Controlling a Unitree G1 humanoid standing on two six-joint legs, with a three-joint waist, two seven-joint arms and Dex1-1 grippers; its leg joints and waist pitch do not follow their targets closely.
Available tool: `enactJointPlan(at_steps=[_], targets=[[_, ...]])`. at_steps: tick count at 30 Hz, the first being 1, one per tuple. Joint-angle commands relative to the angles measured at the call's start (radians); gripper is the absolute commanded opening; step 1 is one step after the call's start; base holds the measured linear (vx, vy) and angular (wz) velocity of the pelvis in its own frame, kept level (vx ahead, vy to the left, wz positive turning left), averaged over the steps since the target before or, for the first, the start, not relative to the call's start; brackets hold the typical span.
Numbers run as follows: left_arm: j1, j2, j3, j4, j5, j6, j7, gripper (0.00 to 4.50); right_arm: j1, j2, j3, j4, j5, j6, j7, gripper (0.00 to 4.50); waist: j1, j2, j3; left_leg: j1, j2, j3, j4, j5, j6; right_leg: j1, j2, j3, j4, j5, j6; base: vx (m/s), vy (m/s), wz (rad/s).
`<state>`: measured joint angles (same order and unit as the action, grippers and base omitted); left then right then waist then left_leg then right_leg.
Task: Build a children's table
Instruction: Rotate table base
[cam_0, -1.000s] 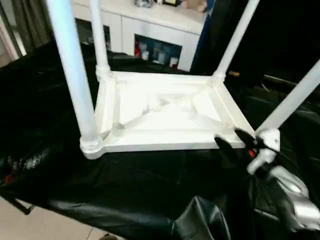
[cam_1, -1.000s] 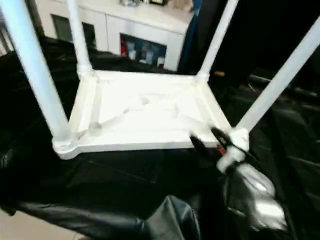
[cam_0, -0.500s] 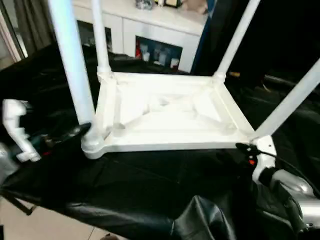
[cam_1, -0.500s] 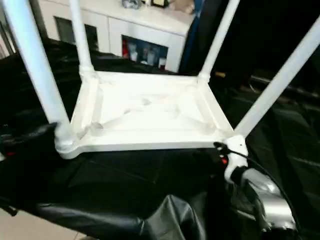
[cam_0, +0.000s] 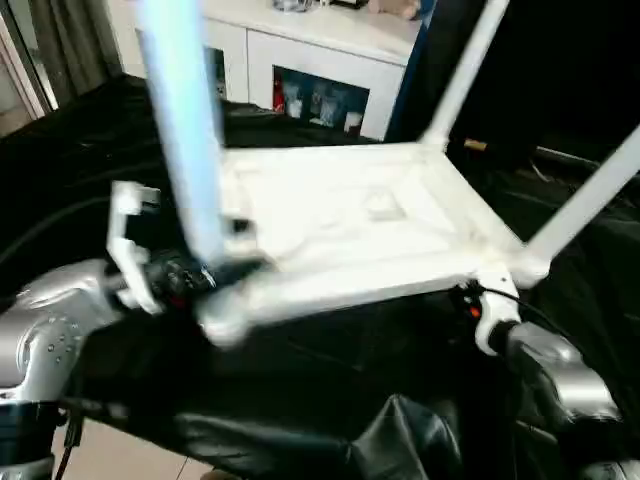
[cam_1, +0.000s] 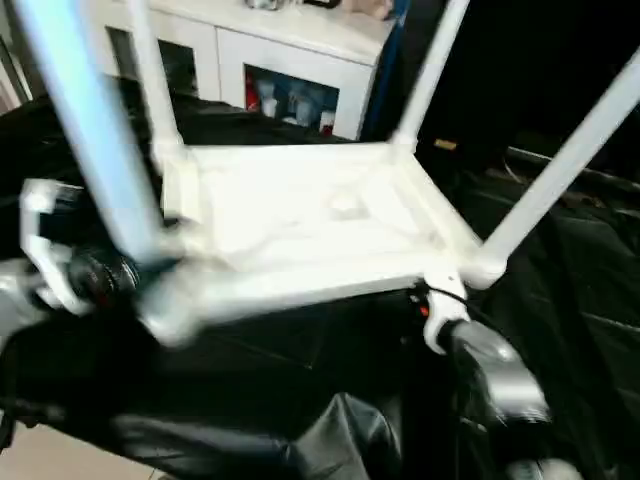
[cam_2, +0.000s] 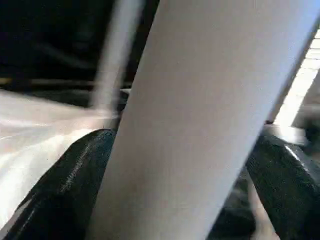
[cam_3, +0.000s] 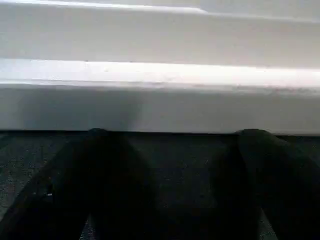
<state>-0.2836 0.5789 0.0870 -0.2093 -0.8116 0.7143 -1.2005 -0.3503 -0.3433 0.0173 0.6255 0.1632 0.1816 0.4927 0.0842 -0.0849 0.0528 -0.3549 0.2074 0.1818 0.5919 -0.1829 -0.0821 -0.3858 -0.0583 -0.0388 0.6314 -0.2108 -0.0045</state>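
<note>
Table: the table (cam_0: 370, 220) lies upside down on the black-draped bench (cam_0: 300, 390), all four legs up, seemingly so the legs can be seated in their sockets; its near-left corner is swinging toward the near side as the table turns on the cloth.
Near-left leg: this leg (cam_0: 185, 130) rises from the near-left socket and passes between the left end effector's fingers.
Left end effector: the left end effector (cam_0: 215, 275) stands wide apart around the leg's base; in the wrist view a black finger (cam_2: 65, 185) shows on each side of the tube. Whether the fingers press on it I cannot tell.
Right end effector: the right end effector (cam_0: 478, 300) sits at the near-right corner, jaws wide, fingertips (cam_3: 107, 150) just under the top's rim, holding nothing; probably steadying or about to lift.
Hard to see: the near-left socket is blurred; leg tops are cut off; finger-to-rim contact on the right is unclear.
Behind: a white cabinet (cam_0: 330, 60) stands beyond the bench's far edge.
</note>
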Motion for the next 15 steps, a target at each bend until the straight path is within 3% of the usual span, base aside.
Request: enactJointPlan(at_steps=[1,3,5,8,9,11,15], targets=[[-0.009,0.0,-0.064,-0.083,-0.042,0.043,-0.024,4.5,-0.048,0.027,0.014,0.071,-0.028,-0.026,-0.03,4.47,-0.001,0.019,-0.051,0.007,0.017,-0.005,-0.077,-0.243,-0.057,0.035,-0.062,0.039,-0.072,-0.179,-0.196,0.0,0.0,0.0],[-0.017,-0.009,-0.084,-0.096,-0.043,0.05,-0.022,4.5,-0.072,0.042,0.018,0.098,-0.034,-0.036,-0.036,4.47,-0.01,0.017,-0.048,0.005,0.018,-0.008,-0.079,-0.271,-0.066,0.036,-0.065,0.039,-0.079,-0.263,-0.169,0.0,0.0,0.0],[-0.045,-0.055,-0.125,-0.096,-0.033,0.055,-0.008,4.5,-0.128,0.086,0.028,0.148,-0.039,-0.052,-0.039,4.47,-0.021,0.021,-0.047,0.01,0.017,-0.011,-0.078,-0.309,-0.078,0.029,-0.064,0.038,-0.086,-0.328,-0.157,0.0,0.0,0.0],[-0.062,-0.093,-0.162,-0.096,-0.027,0.059,0.011,4.5,-0.175,0.125,0.051,0.195,-0.061,-0.077,-0.032,4.47,-0.028,0.019,-0.046,0.006,0.018,-0.013,-0.079,-0.326,-0.079,0.03,-0.066,0.038,-0.089,-0.361,-0.144,0.0,0.0,0.0],[-0.069,-0.108,-0.173,-0.092,-0.024,0.056,0.02,4.5,-0.189,0.137,0.061,0.208,-0.069,-0.085,-0.029,4.47,-0.034,0.009,-0.047,0.002,0.018,-0.014,-0.08,-0.324,-0.078,0.032,-0.067,0.036,-0.091,-0.377,-0.138,0.0,0.0,0.0],[-0.081,-0.138,-0.201,-0.078,0.0,0.034,0.038,4.5,-0.211,0.159,0.073,0.23,-0.079,-0.096,-0.02,4.47,-0.035,0.014,-0.047,0.001,0.018,-0.016,-0.079,-0.311,-0.076,0.031,-0.069,0.037,-0.091,-0.379,-0.133,0.0,0.0,0.0],[-0.103,-0.182,-0.252,-0.037,0.084,-0.027,0.069,4.5,-0.246,0.19,0.079,0.278,-0.096,-0.122,-0.02,4.47,-0.04,0.008,-0.051,-0.001,0.019,-0.015,-0.077,-0.27,-0.065,0.032,-0.067,0.038,-0.087,-0.32,-0.139,0.0,0.0,0.0]])
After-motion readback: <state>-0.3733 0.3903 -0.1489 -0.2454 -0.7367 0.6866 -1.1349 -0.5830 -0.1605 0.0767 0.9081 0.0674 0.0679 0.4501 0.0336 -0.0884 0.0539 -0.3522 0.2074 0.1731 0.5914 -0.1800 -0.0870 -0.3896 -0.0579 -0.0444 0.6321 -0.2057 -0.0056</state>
